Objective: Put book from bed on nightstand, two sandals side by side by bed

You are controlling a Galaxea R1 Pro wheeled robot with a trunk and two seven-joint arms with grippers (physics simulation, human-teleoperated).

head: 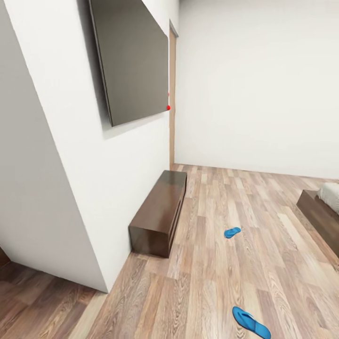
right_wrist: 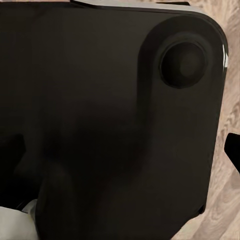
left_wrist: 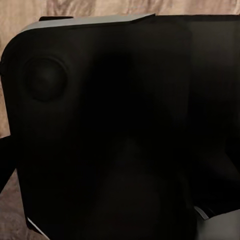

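Note:
Two bright blue sandals lie apart on the wood-plank floor in the head view: one sandal (head: 232,231) in the middle of the room, the other sandal (head: 251,322) nearer me at the lower edge. A corner of the bed (head: 325,207) shows at the right edge, pale mattress on a dark brown base. The book and the nightstands are out of view. Both wrist views look onto a dark body panel of the robot (left_wrist: 110,135) (right_wrist: 110,120) with slivers of floor around it.
A long dark-brown bench-like cabinet (head: 160,212) stands against the white wall on the left, under a dark wall-mounted screen (head: 132,56). A wall corner juts out at the lower left. A brown door frame (head: 172,99) stands at the back. Open floor lies between cabinet and bed.

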